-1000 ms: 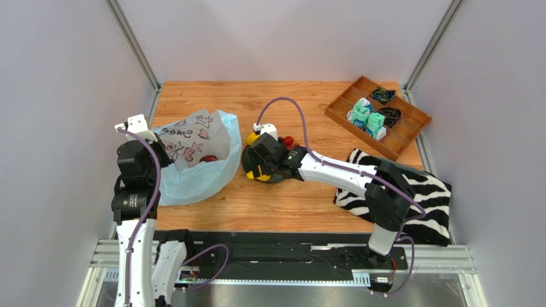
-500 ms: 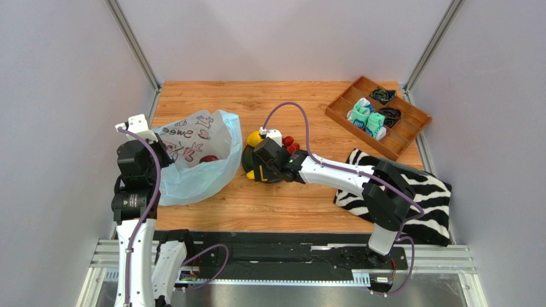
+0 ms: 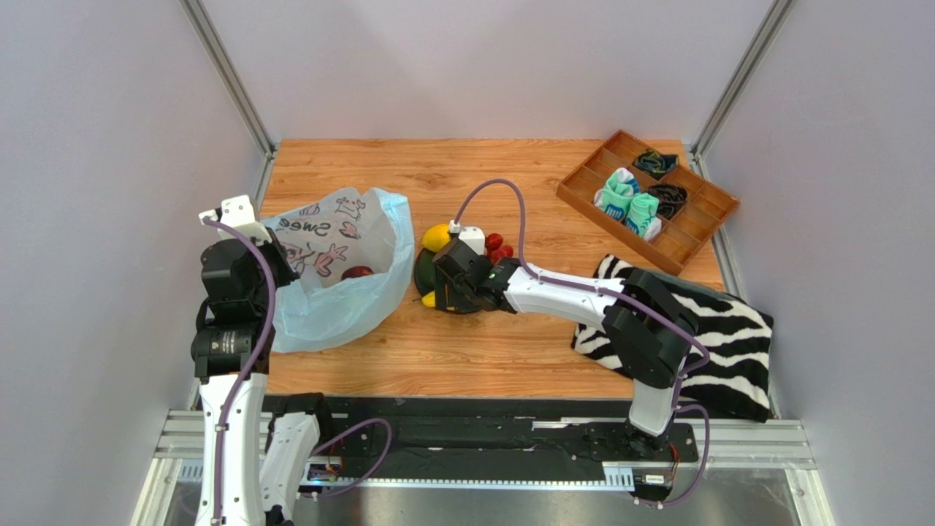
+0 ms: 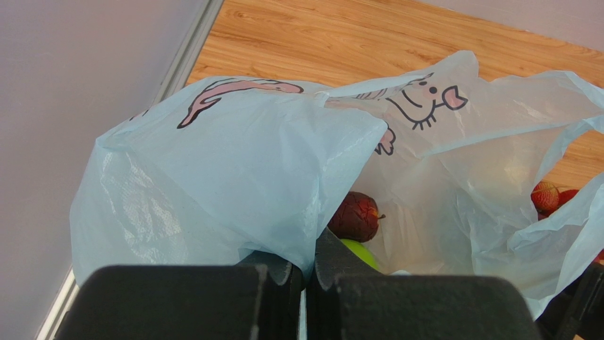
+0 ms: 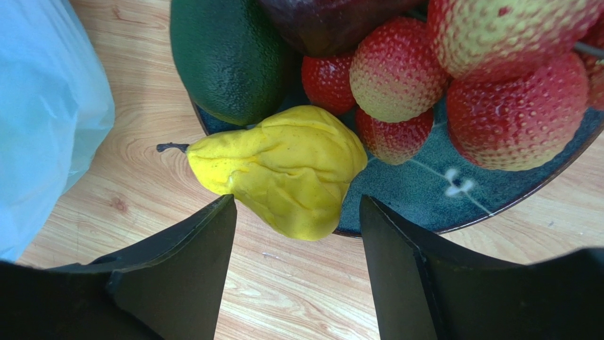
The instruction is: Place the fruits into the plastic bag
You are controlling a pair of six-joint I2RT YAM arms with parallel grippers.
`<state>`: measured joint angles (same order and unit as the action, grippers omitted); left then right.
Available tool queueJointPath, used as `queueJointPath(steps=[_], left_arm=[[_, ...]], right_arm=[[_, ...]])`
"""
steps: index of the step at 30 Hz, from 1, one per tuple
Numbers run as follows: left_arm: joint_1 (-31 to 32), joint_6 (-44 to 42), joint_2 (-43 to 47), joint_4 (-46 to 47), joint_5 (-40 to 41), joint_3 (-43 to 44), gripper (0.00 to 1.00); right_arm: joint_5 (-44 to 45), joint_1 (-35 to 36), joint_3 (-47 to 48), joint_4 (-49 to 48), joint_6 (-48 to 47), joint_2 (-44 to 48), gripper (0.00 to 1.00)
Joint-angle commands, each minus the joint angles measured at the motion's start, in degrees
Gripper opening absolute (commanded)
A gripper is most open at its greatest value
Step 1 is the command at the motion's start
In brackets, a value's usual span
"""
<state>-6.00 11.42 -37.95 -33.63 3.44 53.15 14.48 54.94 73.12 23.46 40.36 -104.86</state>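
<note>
Pale blue plastic film is pinched between the left fingers point(image 4: 334, 270), which are closed tight on the near rim of the plastic bag point(image 3: 329, 279) and hold its mouth up. The bag sits at the left of the wooden counter point(image 3: 494, 353). Inside it lie a dark red-purple fruit point(image 4: 356, 216) and, just below that, a bright green apple point(image 4: 360, 252).

Right of the bag, a dark plate point(image 5: 400, 191) carries the other fruits. The yellow pear point(image 5: 283, 170) rests on the plate's near rim, its stem end hanging over the wood toward the bag. Behind it lie a dark green fruit point(image 5: 227, 57) and a cluster of red strawberries point(image 5: 390, 71). A yellow lemon point(image 3: 437, 236) shows at the plate's far side.

The right fingers point(image 5: 190, 263) are spread wide, one on each side of the pear, low over the counter, with a little gap showing at the right tip only. A zebra-striped cloth point(image 3: 727, 329) lies at the right under that arm.
</note>
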Motion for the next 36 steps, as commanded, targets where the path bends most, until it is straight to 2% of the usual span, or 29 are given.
queueJointPath(steps=[1, 13, 16, 31, 36], left_arm=[[0.11, -0.35, 0.07, 1.19, -0.89, -0.23, 0.0], [0.02, -0.17, -0.1, 1.28, -1.68, -0.23, 0.0], [0.11, -0.17, -0.1, 1.2, -1.95, -0.23, 0.0], [0.11, -0.17, -0.37, 1.37, -2.39, -0.23, 0.0], [0.11, -0.17, -0.37, 1.37, -2.3, -0.23, 0.0]], right_arm=[[0.9, -0.18, 2.2, -1.67, 2.62, -0.52, 0.68], [1.69, -0.18, 2.73, -2.54, 4.03, -1.75, 0.67], [2.04, -0.18, 2.73, -2.72, 4.11, -1.84, 0.64], [1.87, -0.18, 2.11, -2.72, 3.06, -1.31, 0.3], [1.43, -0.18, 1.76, -2.72, 2.36, -0.53, 0.24]])
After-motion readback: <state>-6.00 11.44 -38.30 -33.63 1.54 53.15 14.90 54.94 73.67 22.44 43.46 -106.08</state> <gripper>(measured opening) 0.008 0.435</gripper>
